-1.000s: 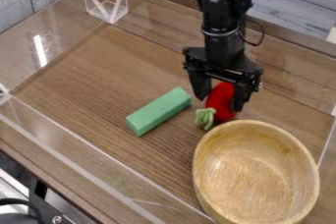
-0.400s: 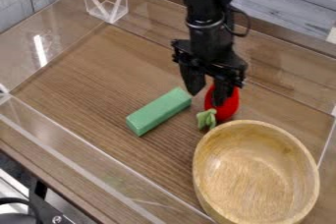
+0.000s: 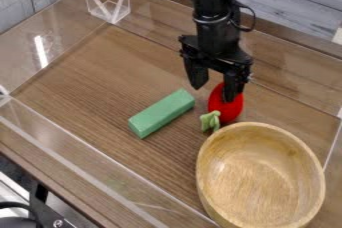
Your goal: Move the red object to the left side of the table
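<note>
We see the red strawberry (image 3: 227, 104) just beyond the bowl (image 3: 261, 180), its green stem end pointing toward the bowl's left. Above it, our claw (image 3: 219, 80) hangs with jaws apart.

The black metal robot arm (image 3: 214, 7) is cropped by the frame's top edge, its upper portion out of view. Its dark fingertips (image 3: 198, 77) partly hide the upper end of the glossy red strawberry-shaped toy (image 3: 229, 106), right of center. At lower right, the frame's bottom edge nearly meets the round pale wooden bowl (image 3: 261, 180); dark equipment (image 3: 16, 212) at lower left is cut off by the left edge, too incomplete to identify.
</note>
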`<state>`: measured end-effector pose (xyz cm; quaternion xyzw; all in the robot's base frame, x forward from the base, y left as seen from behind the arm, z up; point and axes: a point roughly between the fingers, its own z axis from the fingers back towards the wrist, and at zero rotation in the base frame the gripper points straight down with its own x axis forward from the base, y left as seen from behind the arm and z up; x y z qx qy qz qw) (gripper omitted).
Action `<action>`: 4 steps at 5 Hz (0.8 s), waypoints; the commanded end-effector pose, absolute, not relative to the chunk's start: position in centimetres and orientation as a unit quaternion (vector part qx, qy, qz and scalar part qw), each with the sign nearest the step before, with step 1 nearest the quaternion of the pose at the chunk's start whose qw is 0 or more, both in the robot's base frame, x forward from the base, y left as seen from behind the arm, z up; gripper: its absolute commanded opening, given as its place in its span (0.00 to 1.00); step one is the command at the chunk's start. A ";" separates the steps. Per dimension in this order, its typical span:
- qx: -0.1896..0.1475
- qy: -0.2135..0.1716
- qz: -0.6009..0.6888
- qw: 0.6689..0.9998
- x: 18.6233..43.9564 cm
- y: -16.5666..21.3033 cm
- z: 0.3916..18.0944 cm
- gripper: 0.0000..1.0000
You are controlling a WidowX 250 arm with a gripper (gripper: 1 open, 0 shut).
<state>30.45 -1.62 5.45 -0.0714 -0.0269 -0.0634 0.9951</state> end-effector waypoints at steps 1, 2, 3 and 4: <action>-0.067 -0.053 -0.018 0.996 31.6 -3.0 5.5 1.00; -0.064 -0.053 0.025 0.996 31.7 -4.3 4.2 1.00; -0.065 -0.052 0.010 0.996 31.2 -4.3 4.8 0.00; -0.068 -0.060 0.016 0.996 31.1 -3.9 6.4 0.00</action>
